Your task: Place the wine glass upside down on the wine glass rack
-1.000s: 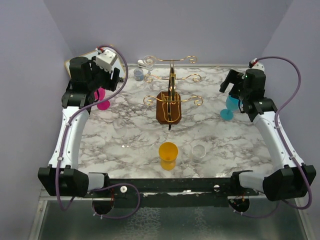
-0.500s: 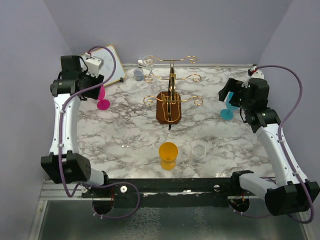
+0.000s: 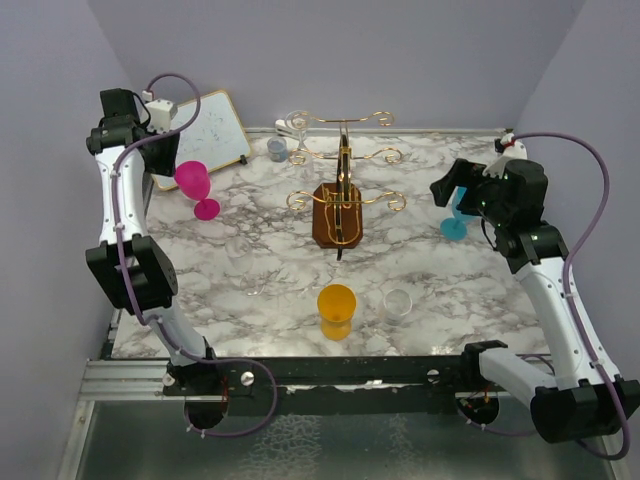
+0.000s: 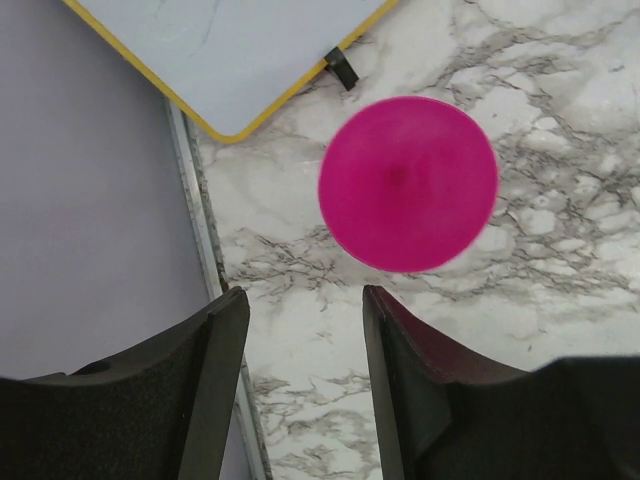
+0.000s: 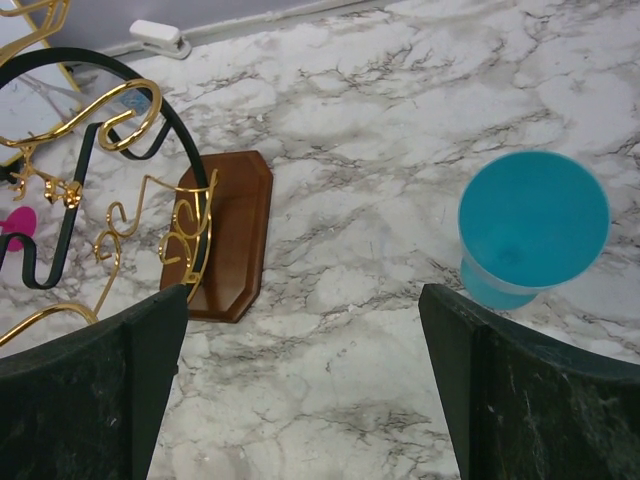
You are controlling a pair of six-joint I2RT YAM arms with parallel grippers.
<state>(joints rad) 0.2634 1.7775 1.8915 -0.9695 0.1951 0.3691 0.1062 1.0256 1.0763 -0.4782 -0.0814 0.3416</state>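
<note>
**A:** Which step is this?

**B:** The reach, I'd judge; no glass is picked up yet. The left gripper (image 4: pixel 302 305) hangs high at the far left, near the pink wine glass (image 4: pixel 408 183) but not around it. Its jaws are partly apart, with only the marble table (image 3: pixel 250 260) showing between them.

**A:** And the right?

**B:** The right gripper (image 5: pixel 302 300) is spread wide and empty above the blue wine glass (image 5: pixel 533 222), which stands upright at the far right. The wine glass rack (image 3: pixel 343 190) stands mid-table, between the two glasses.

**A:** Next?

**B:** Probably come down around one glass, close, lift, then invert it and hang its foot on a gold arm.
</note>
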